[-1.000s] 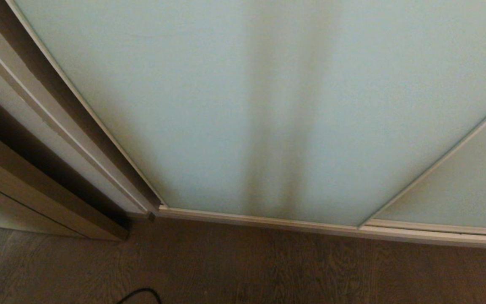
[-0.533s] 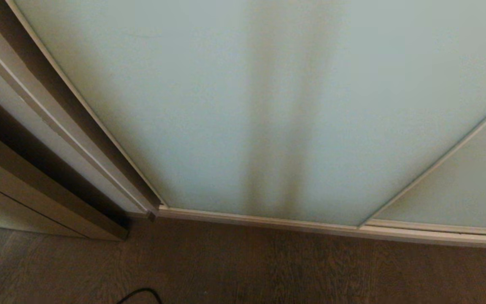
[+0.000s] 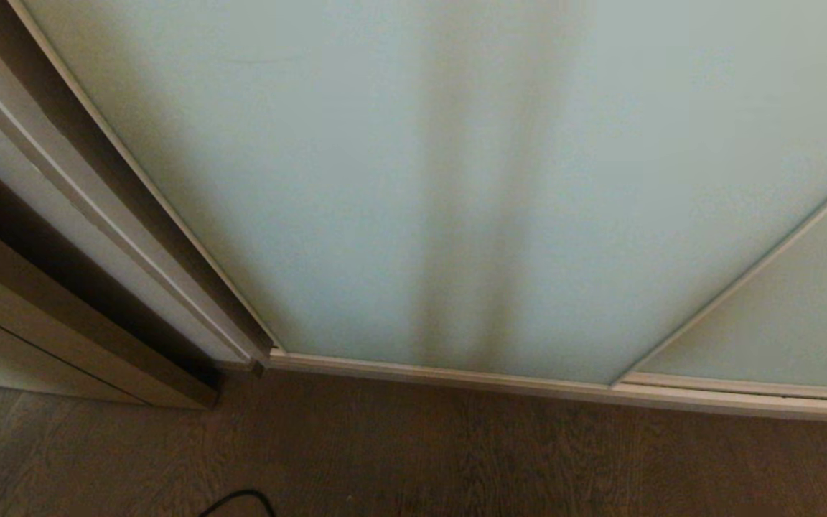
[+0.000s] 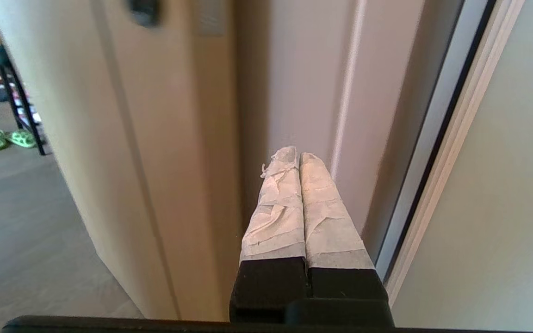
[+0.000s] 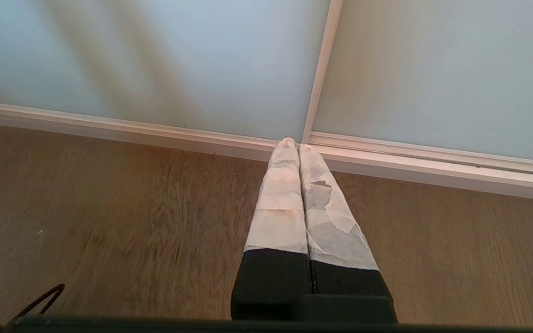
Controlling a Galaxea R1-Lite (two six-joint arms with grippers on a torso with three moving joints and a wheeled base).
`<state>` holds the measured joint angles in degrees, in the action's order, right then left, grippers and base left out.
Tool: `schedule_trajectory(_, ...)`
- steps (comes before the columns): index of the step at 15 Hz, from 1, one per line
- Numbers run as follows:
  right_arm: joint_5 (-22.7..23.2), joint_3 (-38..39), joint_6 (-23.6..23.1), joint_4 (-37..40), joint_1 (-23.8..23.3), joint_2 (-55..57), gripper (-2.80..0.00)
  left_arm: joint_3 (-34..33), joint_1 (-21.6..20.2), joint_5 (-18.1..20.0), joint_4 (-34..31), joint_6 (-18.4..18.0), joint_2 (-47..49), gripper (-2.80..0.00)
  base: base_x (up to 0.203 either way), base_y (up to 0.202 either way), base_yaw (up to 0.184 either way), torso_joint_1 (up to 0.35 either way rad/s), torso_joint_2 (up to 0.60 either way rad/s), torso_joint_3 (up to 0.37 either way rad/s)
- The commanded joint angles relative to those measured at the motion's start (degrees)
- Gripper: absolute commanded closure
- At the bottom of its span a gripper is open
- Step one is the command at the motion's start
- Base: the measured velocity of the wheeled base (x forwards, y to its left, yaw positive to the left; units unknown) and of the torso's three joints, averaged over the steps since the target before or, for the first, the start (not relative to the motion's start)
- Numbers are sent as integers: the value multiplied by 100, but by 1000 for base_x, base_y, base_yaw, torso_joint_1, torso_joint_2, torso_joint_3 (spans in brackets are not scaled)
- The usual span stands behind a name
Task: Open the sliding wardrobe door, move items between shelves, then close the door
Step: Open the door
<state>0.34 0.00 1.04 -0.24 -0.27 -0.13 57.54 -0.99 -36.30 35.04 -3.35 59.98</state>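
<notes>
The sliding wardrobe door (image 3: 399, 179), frosted pale blue-green glass in a slim cream frame, fills the head view and stands closed against the wardrobe's left side. My left gripper (image 4: 296, 157) is shut, empty, raised and pointing at the beige wall beside the door's left frame edge (image 4: 461, 115). My right gripper (image 5: 293, 144) is shut, empty, hanging low over the wooden floor, pointing at the spot where the two door panels (image 5: 201, 60) overlap above the bottom track (image 5: 433, 164). Neither arm shows in the head view. The items and the shelves are hidden behind the door.
A second glass panel (image 3: 801, 316) sits at the right. A beige wall and trim (image 3: 62, 316) stand to the left. A black cable (image 3: 241, 499) lies on the wooden floor (image 3: 456, 459). Green slippers (image 4: 3, 138) and a dark rack leg (image 4: 26, 115) are farther off.
The head view shows no visible change; the door stays closed and neither arm enters it.
</notes>
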Motion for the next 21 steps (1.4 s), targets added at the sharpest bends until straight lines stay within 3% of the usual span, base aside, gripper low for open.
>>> schedule_trajectory(1,1,9,1,-2,0,5,0,273,0,69,37,7,754,0,0,0,0,0,0,0)
schedule_trajectory(7,1,0,1,-2,0,5,0,542,-6,923,44,196,1469,0,0,0,0,0,0,0)
schedule_trajectory(11,1,3,1,-2,0,5,0,1472,-134,940,42,263,1926,0,0,0,0,0,0,0)
schedule_trajectory(16,1,4,1,-2,0,5,0,1816,-372,981,119,265,2300,0,0,0,0,0,0,0)
schedule_trajectory(21,1,9,1,-2,0,5,0,2086,-389,1405,292,266,2706,0,0,0,0,0,0,0)
